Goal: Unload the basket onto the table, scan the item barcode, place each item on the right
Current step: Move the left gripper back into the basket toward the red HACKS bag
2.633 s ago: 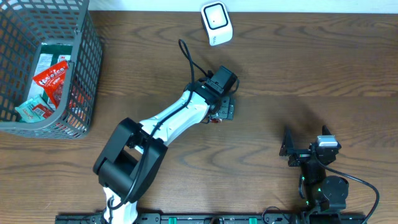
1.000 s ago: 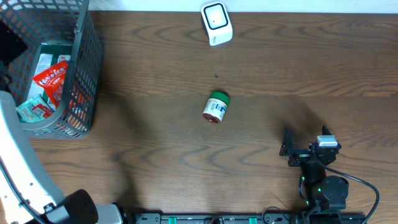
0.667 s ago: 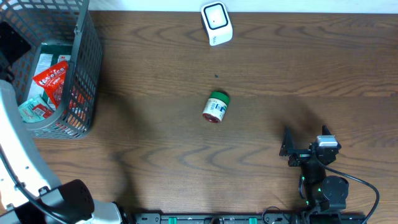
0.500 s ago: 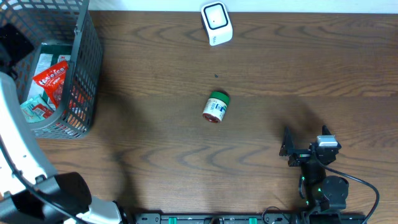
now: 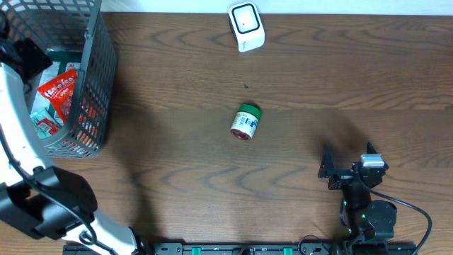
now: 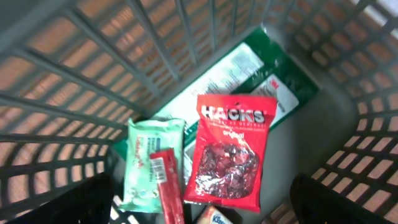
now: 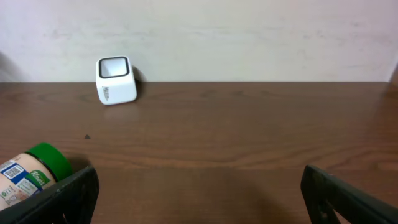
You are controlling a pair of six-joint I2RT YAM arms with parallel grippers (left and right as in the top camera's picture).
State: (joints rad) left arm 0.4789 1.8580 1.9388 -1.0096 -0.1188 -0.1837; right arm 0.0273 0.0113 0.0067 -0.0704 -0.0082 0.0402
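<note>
Left gripper [image 6: 202,205] above grey mesh basket [image 5: 101,85], jaws wide, empty.
Right gripper [image 7: 199,196] wide, empty; white scanner [image 5: 246,26] at 12 o'clock from green-lidded jar [image 5: 245,121].

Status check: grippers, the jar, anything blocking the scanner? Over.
Both open: left gripper over the basket, right gripper parked at the near edge. Green-lidded jar lying on its side mid-table, ungripped. Nothing between jar and scanner.

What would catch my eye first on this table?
A small green-lidded jar lies on its side mid-table. At the left, a grey mesh basket holds snack packets, a red Hacks bag brightest, with the left arm above it. A white scanner sits at the far edge.
</note>
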